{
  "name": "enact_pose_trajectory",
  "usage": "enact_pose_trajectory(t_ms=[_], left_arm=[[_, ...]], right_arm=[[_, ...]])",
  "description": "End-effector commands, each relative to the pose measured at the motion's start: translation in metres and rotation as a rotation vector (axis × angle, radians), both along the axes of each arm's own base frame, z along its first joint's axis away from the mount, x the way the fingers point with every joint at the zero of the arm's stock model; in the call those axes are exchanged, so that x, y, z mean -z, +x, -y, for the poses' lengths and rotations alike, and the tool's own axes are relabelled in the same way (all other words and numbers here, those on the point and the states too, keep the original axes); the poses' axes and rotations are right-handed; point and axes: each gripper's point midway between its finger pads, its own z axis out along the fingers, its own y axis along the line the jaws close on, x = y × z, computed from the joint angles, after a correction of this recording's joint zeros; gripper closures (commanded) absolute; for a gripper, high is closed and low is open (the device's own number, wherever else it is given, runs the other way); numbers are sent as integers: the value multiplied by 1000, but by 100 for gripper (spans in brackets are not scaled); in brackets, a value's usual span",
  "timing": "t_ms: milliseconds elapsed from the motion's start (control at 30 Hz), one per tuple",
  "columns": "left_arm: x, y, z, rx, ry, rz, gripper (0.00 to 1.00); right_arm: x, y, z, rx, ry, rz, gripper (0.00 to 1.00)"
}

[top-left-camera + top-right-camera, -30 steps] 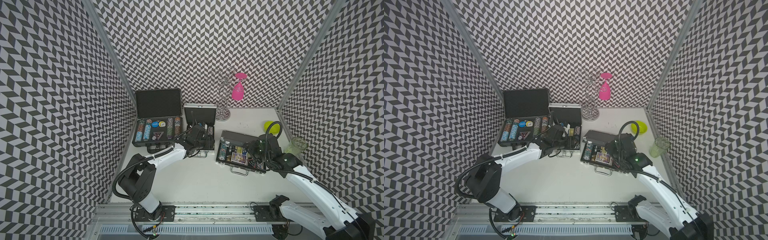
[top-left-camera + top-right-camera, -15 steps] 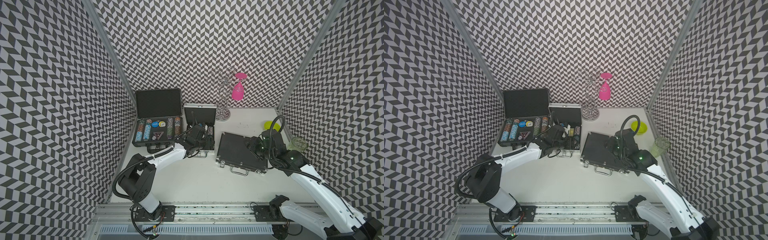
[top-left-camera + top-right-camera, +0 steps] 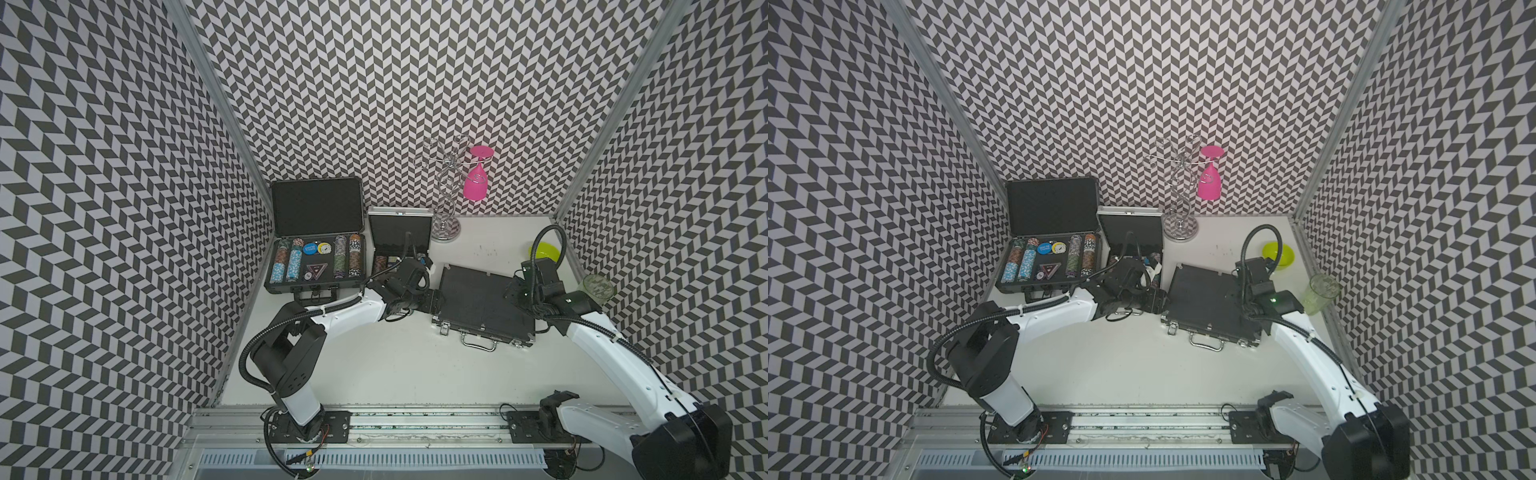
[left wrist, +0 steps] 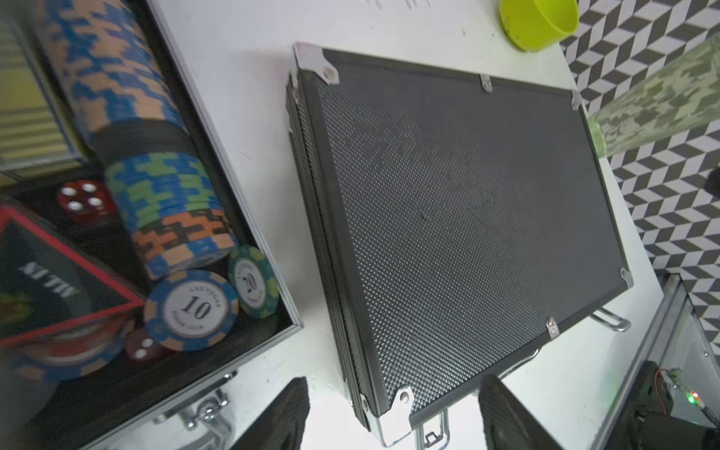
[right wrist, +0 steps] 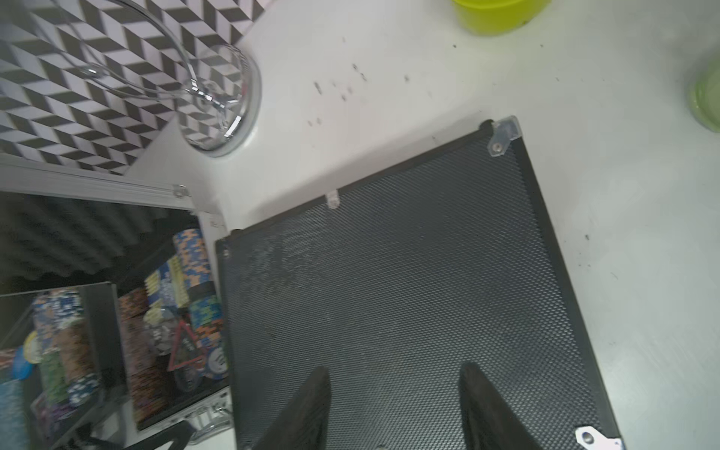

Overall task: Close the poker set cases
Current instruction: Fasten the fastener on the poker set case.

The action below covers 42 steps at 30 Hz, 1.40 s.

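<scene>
Left wrist view: left claw (image 4: 393, 383) gapes wide and holds nothing. The near corner of the shut case (image 4: 467, 218) lies under the gap, not pinched.
right claw (image 5: 393, 374): jaws apart over the shut case's lid, empty. We can't tell whether the pads touch it.
shut case: nearest the front, lid down flat, handle facing us. Latches are too small to read, so we'd call it done bar latching.
step in hand: we judge the shut case's front-left latch is next, and it falls to the left arm.
middle case: just beside the left claw, behind and to its left. Tray open, lid standing up.
how to shut the middle case later: we get behind the lid's top edge, tip it forward and follow it down slowly, fingers clear of the tray.
loose chips (image 4: 191, 307): propped on edge near the rim — they may foul the lid, so we press gently and check the seam.
big case (image 3: 316, 208): further left and back, well apart from both claws, also open.
glass rack (image 3: 445, 226): just beside the middle case's lid — we keep the arm off it.
</scene>
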Motion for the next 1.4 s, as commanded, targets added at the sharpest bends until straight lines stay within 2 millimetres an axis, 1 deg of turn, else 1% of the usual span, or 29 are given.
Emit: enact_pose_trajectory(t_ms=[0,33,100,167,233,333,433,533,633,700,767,833,900,933,1000,1200,1367], left_arm=[[14,-4,1,29,32,-18,29],[20,-5,0,28,41,-26,30],[27,-6,-1,29,53,-40,31],[29,-7,-6,13,54,-38,31],[28,-10,-12,2,39,-42,29],[28,-16,-24,-5,26,-45,29],[30,-25,-33,-17,6,-63,32],[27,-36,-33,-17,-61,-85,35],[28,-47,-30,-6,-88,-94,38],[32,-53,-28,5,-79,-97,38],[37,-57,-26,6,-74,-104,38],[43,-60,-24,8,-69,-111,36],[46,-63,-22,12,-59,-107,34],[48,-64,-20,14,-53,-105,34],[52,-65,-17,20,-48,-106,33],[65,-64,-12,20,-28,-116,35],[72,-65,-9,8,-26,-120,36]], right_arm=[[10,7,-26,-184,11,-18,52],[16,7,-36,-227,2,-44,53],[19,8,-58,-300,-39,-69,54],[18,9,-84,-386,-49,-80,55],[20,10,-105,-467,-33,-99,56],[23,11,-124,-537,-70,-120,67],[28,17,-141,-596,-82,-133,80],[37,19,-157,-647,-92,-156,91],[49,13,-169,-692,-85,-185,97],[62,8,-170,-701,-91,-215,100],[80,-2,-167,-699,-85,-257,100],[104,-18,-160,-689,-65,-315,100],[121,-31,-155,-676,-49,-359,100],[127,-35,-154,-673,-44,-372,100],[129,-37,-152,-669,-45,-377,100],[124,-36,-146,-663,-85,-384,100],[133,-46,-137,-642,-91,-415,100]])
